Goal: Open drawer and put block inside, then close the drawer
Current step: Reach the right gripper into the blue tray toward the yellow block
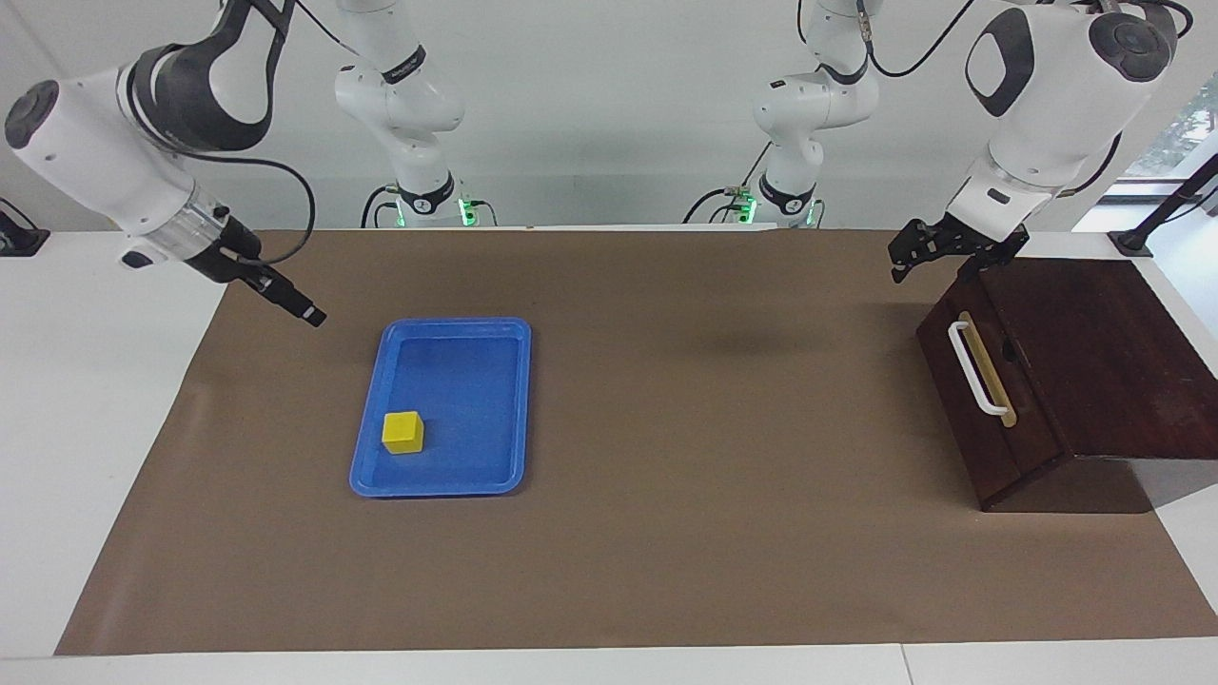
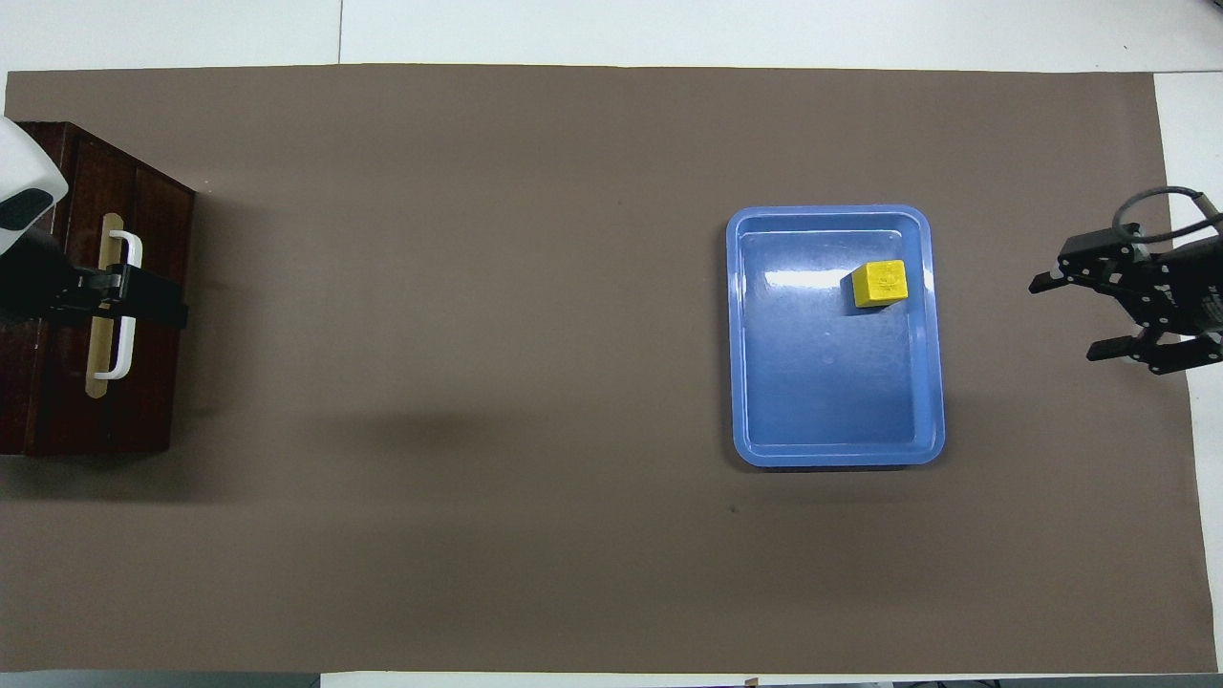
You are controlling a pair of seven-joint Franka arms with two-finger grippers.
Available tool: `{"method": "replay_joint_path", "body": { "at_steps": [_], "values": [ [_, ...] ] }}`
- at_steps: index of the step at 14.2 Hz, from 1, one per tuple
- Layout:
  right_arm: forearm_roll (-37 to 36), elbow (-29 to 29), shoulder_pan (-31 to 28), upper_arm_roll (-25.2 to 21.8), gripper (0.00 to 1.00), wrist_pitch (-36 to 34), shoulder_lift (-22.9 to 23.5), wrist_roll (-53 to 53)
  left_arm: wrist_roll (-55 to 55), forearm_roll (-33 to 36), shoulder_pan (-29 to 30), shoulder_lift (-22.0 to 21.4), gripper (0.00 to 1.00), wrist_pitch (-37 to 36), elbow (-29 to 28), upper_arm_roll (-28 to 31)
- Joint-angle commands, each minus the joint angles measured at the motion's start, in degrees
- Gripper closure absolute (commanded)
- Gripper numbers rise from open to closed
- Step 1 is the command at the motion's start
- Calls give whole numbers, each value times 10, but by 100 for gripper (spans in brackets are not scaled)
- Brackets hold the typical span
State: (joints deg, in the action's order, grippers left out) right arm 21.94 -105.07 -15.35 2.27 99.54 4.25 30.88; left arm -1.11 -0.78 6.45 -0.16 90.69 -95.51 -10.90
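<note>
Two grippers open, empty | left gripper (image 1: 928,255) over closed drawer (image 1: 990,381), should hook handle (image 1: 978,369) squarely | right gripper (image 2: 1084,320) nears block (image 2: 880,283)

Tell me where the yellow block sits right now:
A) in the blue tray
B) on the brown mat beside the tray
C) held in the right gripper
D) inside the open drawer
A: the yellow block rests on the floor of the blue tray, untouched, while the drawer is shut and the right gripper is open and empty.
</note>
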Motion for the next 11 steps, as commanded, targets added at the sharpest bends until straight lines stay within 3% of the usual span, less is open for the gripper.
{"method": "replay_joint_path", "body": {
  "at_steps": [1, 4, 9, 11],
  "values": [
    [70, -2, -13, 5, 0, 42, 53, 102, 1, 8, 2, -14, 0, 1, -13, 0],
    [128, 4, -25, 2, 0, 42, 109, 134, 0, 8, 2, -15, 0, 1, -13, 0],
    [149, 89, -26, 1, 0, -7, 216, 196, 1, 8, 2, -15, 0, 1, -13, 0],
    [155, 86, -16, 1, 0, 3, 225, 209, 1, 8, 2, -15, 0, 1, -13, 0]
  ]
}}
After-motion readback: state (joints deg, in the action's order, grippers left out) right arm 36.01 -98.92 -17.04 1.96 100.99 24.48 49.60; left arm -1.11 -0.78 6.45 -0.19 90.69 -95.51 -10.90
